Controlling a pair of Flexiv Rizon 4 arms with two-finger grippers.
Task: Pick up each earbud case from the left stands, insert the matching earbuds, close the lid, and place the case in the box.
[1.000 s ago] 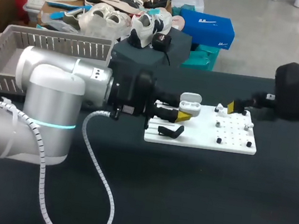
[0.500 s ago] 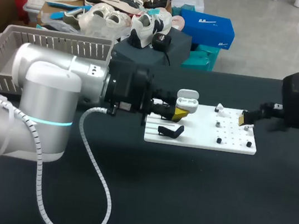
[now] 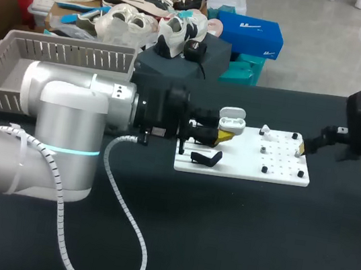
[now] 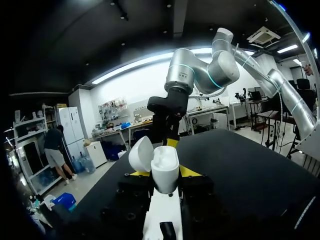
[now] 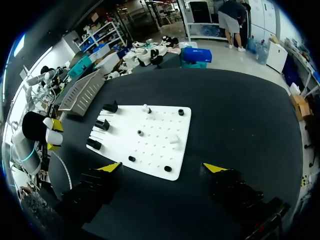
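Left gripper [image 3: 224, 137] is clamped on the white earbud case [image 3: 231, 121], 1 yellow-tipped finger pressing each side. The left wrist view shows the case [image 4: 165, 167] upright between the tips of the left gripper [image 4: 164, 173], with its lid [image 4: 140, 154] swung open.

Seen from the head camera, the case hangs over the white board [image 3: 276, 174] at about the board's 11 o'clock. A black stand [image 3: 205, 158] sits on the board at its 8 o'clock, just beside the left gripper. Small black pegs [image 3: 264, 168] dot the half of the board toward 3 o'clock, and a small white piece [image 3: 265, 129] stands near 12 o'clock, too small to identify.

Right gripper [image 3: 300, 147] hovers at the board's 2 o'clock edge. In the right wrist view its fingers are spread wide with nothing between them, and the right gripper [image 5: 163, 167] looks down on the white board [image 5: 160, 120], where 3 black stands [image 5: 101, 124] line the far side. Past them sits the case [image 5: 50, 136] in the other arm's grip.

A grey basket [image 3: 16, 49] rests at the board's 10 o'clock, well apart from it.
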